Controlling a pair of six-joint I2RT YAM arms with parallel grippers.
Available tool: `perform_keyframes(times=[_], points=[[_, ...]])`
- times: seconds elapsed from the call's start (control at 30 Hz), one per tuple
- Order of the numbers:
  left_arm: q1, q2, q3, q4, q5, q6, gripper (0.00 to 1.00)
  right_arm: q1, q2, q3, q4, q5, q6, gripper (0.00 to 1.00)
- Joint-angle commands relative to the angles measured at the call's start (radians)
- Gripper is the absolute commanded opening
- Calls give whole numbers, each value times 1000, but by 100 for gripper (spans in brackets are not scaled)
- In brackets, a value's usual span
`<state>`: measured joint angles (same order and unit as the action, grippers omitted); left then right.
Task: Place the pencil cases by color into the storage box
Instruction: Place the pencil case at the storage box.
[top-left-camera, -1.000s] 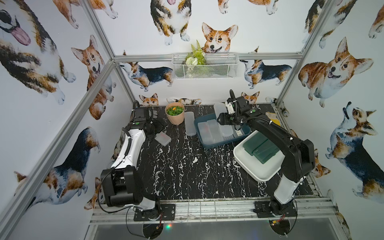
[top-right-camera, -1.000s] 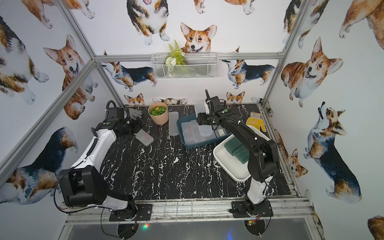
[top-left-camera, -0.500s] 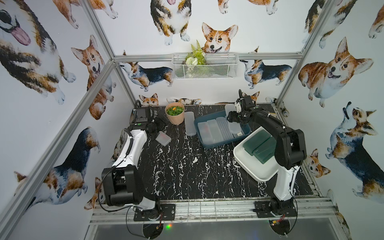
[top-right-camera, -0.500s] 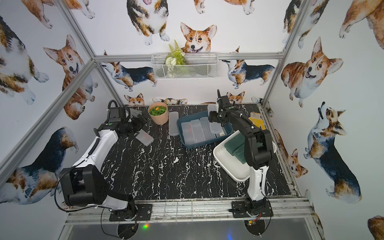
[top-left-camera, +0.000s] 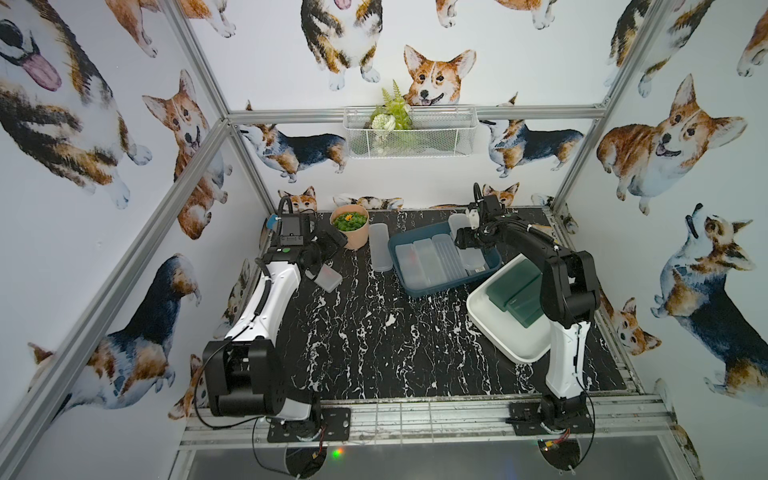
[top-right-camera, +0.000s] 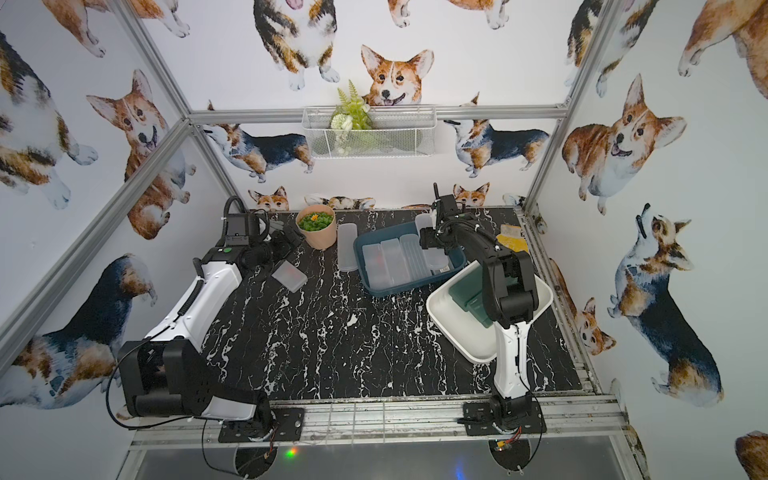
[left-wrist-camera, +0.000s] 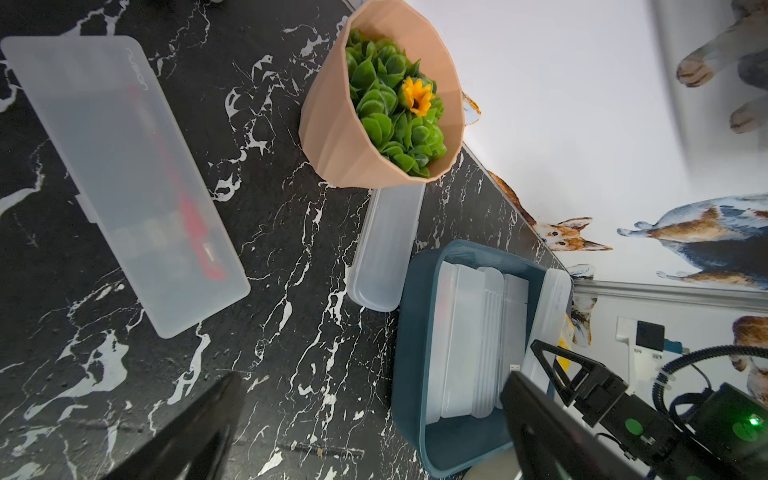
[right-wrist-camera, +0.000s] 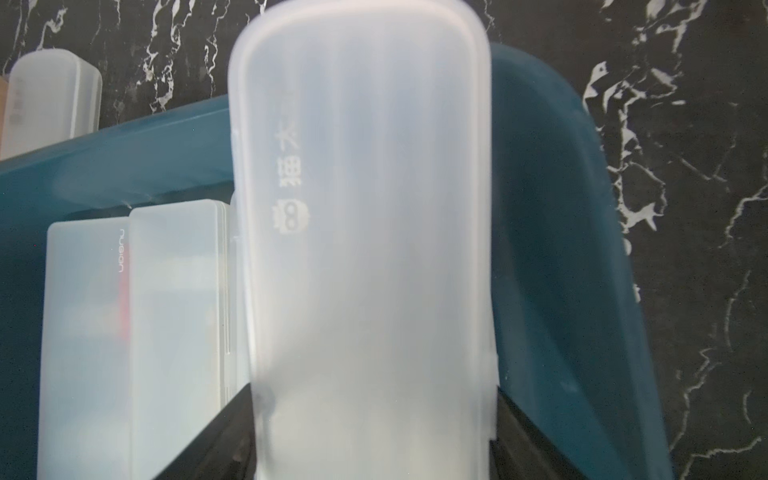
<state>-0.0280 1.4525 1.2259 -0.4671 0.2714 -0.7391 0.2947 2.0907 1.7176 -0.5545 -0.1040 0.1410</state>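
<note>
Right fingers (right-wrist-camera: 216, 440) clamp frosted case (right-wrist-camera: 361, 249); left fingers (left-wrist-camera: 191, 436) spread; black marble tabletop (top-left-camera: 374, 345), corgi walls (top-left-camera: 436, 75).

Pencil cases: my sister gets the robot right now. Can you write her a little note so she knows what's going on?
The left end effector is open and empty, above the table near a loose frosted case.
The right end effector is shut on the carried frosted case, over the far edge of the blue box.
Done: several stored frosted cases lie in the blue box; the dark green cases lie in the white tray.
Left: set down the carried one, then probably fetch the loose one and a second loose case beside the peach pot.
</note>
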Motion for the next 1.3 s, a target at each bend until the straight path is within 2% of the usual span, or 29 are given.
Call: perform_keyframes(times=[0.0,0.37,0.93,1.27], points=[[-10,-8,17,-38,-28,32,99,1,9,-8,1,31,-76,72],[-20,18,63,-153,-103,50,99,0,45,-4,-13,74,-137,72],[-33,109,122,-317,-293,105,98,10,74,8,-60,137,-138,72],[-33,184,180,-372,-348,119,98,11,108,57,-110,174,-126,75]])
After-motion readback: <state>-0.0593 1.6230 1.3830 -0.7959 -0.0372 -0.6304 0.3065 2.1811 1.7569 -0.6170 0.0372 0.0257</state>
